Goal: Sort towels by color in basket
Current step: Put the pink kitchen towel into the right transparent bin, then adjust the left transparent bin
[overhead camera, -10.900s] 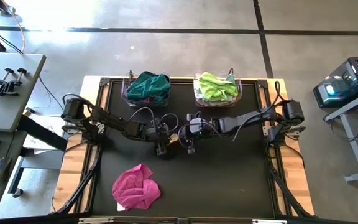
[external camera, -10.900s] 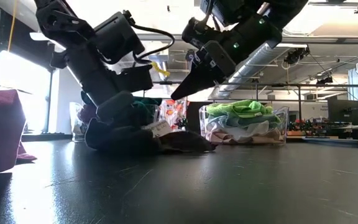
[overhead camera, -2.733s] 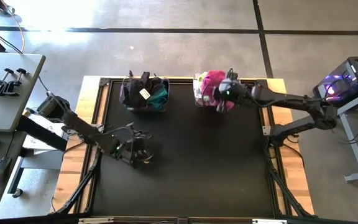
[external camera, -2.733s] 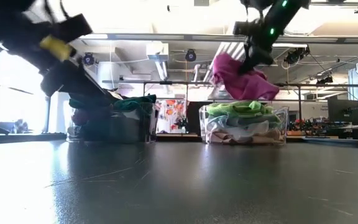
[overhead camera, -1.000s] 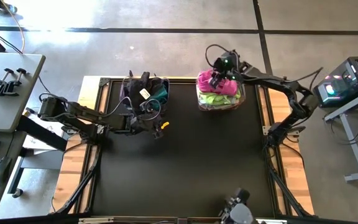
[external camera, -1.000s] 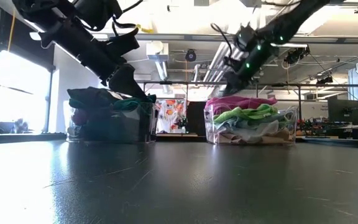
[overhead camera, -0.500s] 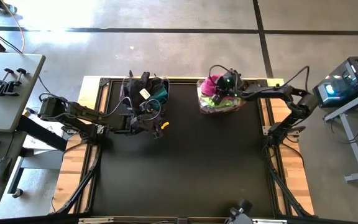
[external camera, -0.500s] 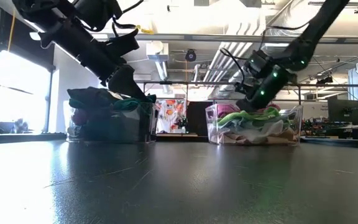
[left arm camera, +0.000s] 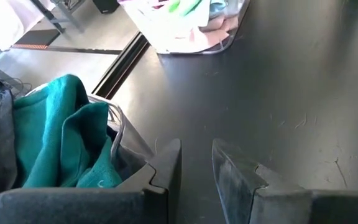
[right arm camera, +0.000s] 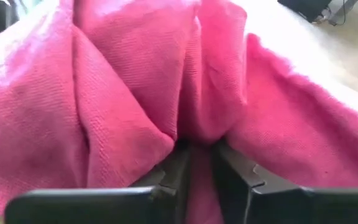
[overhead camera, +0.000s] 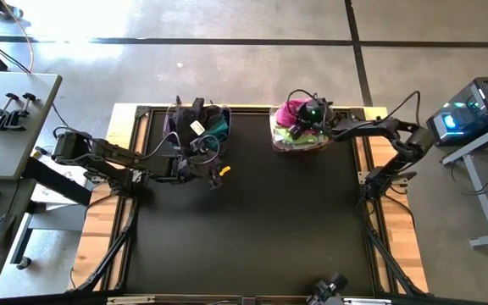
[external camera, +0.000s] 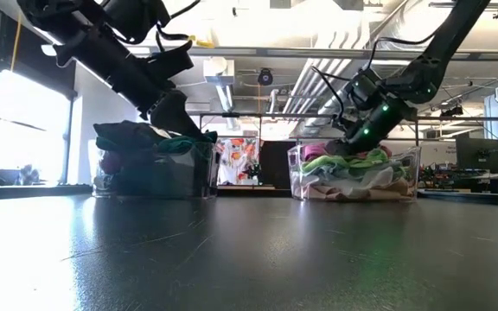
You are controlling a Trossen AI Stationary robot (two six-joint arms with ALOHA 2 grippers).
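Two clear baskets are seen at the far edge of the black counter (overhead camera: 252,229). No brand or readable writing can be made out; only a small white tag (overhead camera: 197,127) is seen on the dark towels, its print too small to read.

The left basket (overhead camera: 197,127) is filled with dark towels (external camera: 128,138), black and purple, with a teal towel (left arm camera: 67,137) lying at its near corner. The right basket (external camera: 353,177) is packed with light towels (external camera: 353,173): lime green, white and pink.

On top of that pile a magenta towel (right arm camera: 135,81) is gripped by the right claw (right arm camera: 201,158), whose fingers are closed to a narrow gap on a fold of the cloth, directly over the right basket.

The left claw (left arm camera: 197,165) is held just beside the near corner of the left basket, above the counter. Its fingers are parted narrowly and nothing is held between them.
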